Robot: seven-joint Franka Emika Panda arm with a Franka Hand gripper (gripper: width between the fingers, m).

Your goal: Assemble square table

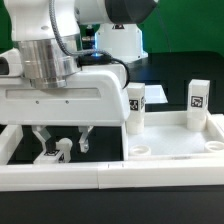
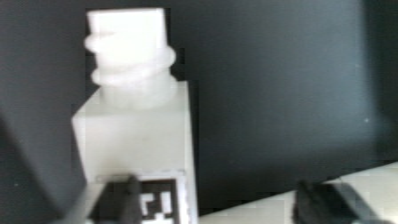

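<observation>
1. The gripper (image 1: 62,146) hangs low over the dark table (image 2: 285,100) at the exterior view's left, with its jaws standing apart.
2. A loose leg (image 2: 132,120) lies under the wrist view's left finger. Its threaded end is blurred and its tag is cut off at the frame edge. Whether a pad touches it is unclear.
3. The square tabletop (image 1: 175,152) lies at the exterior view's right, its right side cropped.
4. Two upright legs (image 1: 137,108) (image 1: 197,98) stand on it.
5. A low white wall (image 1: 110,178) hides the tabletop's near edge.
</observation>
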